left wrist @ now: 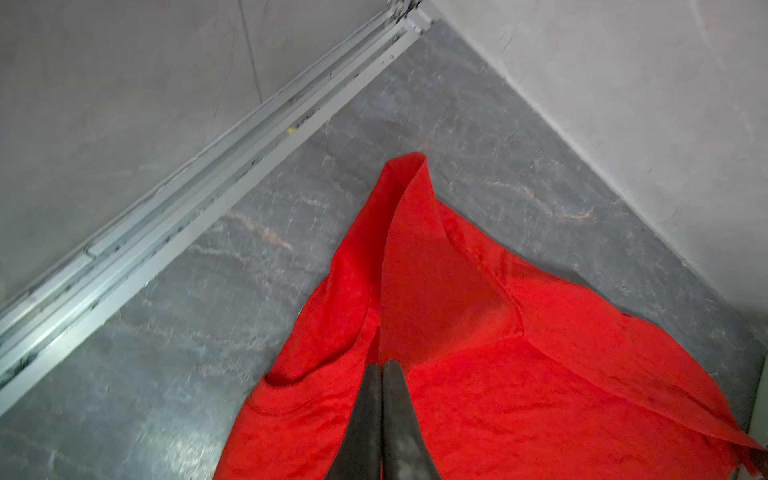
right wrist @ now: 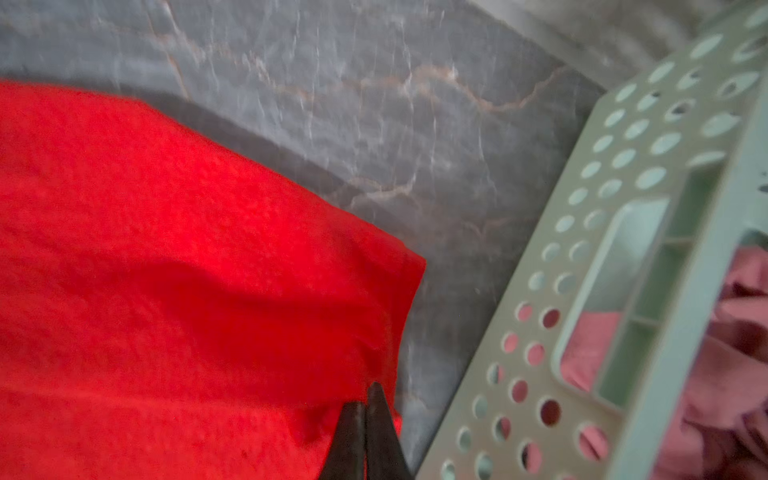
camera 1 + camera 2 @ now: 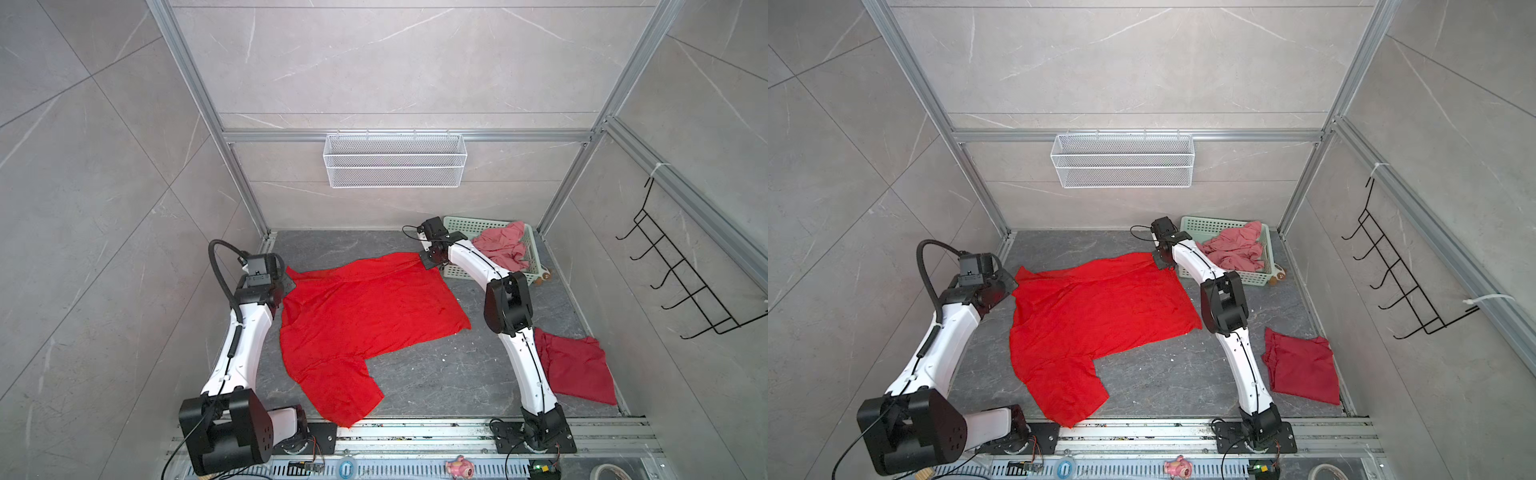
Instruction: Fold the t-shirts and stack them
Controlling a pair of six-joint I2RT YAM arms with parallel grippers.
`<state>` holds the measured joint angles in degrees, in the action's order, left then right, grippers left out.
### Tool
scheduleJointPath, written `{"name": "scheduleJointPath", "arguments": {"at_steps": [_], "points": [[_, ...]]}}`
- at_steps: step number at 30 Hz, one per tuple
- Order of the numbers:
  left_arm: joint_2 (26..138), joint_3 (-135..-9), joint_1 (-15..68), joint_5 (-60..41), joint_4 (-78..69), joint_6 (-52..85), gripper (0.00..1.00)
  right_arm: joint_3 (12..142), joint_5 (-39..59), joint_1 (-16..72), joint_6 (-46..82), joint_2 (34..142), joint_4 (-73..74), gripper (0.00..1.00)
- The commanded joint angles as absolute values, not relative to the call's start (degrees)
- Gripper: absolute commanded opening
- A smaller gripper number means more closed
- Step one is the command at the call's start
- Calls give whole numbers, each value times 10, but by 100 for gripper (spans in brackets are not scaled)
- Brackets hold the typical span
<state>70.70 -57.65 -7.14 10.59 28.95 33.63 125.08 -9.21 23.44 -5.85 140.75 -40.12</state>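
A bright red t-shirt (image 3: pixel 361 316) (image 3: pixel 1096 311) lies spread on the dark stone floor, one sleeve reaching toward the front rail. My left gripper (image 3: pixel 289 286) (image 1: pixel 382 365) is shut on its far left corner, where the fabric (image 1: pixel 498 395) rises in a fold. At the far right corner my right gripper (image 3: pixel 428 264) (image 2: pixel 368 395) is shut on the puckered cloth (image 2: pixel 166 291), beside the basket. A darker crimson t-shirt (image 3: pixel 577 365) (image 3: pixel 1304 370) lies folded at the near right. Salmon-pink t-shirts (image 3: pixel 503 245) (image 2: pixel 727 374) are crumpled in the mint-green basket (image 3: pixel 465 226) (image 2: pixel 623 166).
A white wire basket (image 3: pixel 395 160) hangs on the back wall and a black wire rack (image 3: pixel 685 282) on the right wall. A small plush toy (image 3: pixel 542 276) lies against the mint basket. A pink toy (image 3: pixel 459 467) sits on the front rail. Aluminium posts frame the floor.
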Motion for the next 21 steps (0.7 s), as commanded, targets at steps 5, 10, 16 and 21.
{"name": "scheduleJointPath", "arguments": {"at_steps": [5,10,16,21], "points": [[701,-546,-75,136,329,375,0,1236,-122,230,-71,1391,-379,0],[710,-541,-75,151,337,374,0,1252,-117,230,-68,1402,-388,0],[711,-520,-75,174,343,387,0,1182,-96,229,-68,1360,-364,0],[710,-521,-75,190,351,395,3,1088,-59,230,-49,1280,-327,28]]}}
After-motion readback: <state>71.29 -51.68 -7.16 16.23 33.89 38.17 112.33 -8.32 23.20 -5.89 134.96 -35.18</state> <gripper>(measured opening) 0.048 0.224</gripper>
